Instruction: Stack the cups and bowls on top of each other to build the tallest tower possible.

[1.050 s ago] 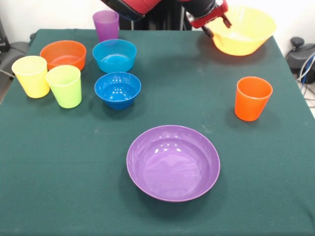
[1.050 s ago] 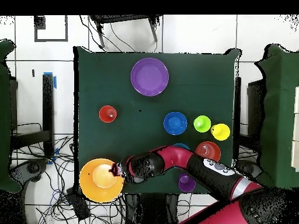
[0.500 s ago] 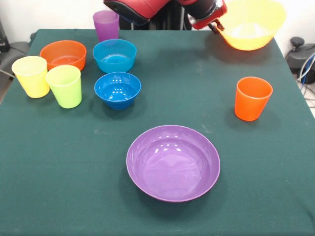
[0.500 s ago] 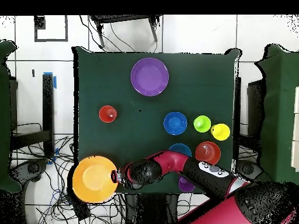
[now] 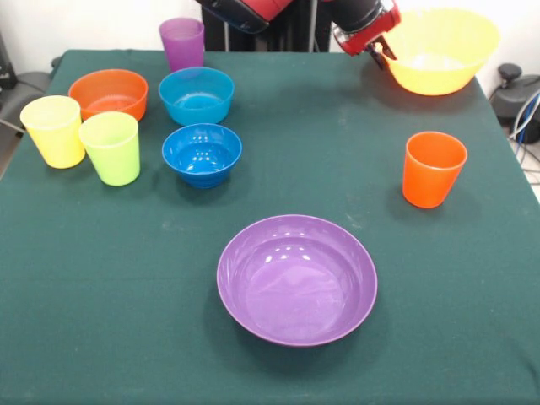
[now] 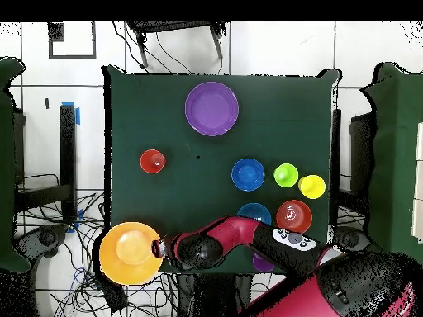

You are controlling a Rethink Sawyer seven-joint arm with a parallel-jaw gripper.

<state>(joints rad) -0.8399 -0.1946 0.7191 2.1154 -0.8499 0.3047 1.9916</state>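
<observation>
1. The arm [image 6: 248, 238] is clad in glossy red shells, rounded and tube-like, and is seen from above as a long curved limb.
2. Black sections break up the red: a dark rounded joint [image 6: 198, 248] sits near the wrist end, and black undersides show beneath the red shells in the front view.
3. A black panel [image 6: 289, 237] on the upper arm carries small pale round buttons or marks.
4. The wrist housing [image 5: 364, 25] is red with a black band above it, blocky rather than rounded.
5. The gripper [image 5: 381, 52] is small and dark, with short thin parts projecting from the red housing.
</observation>
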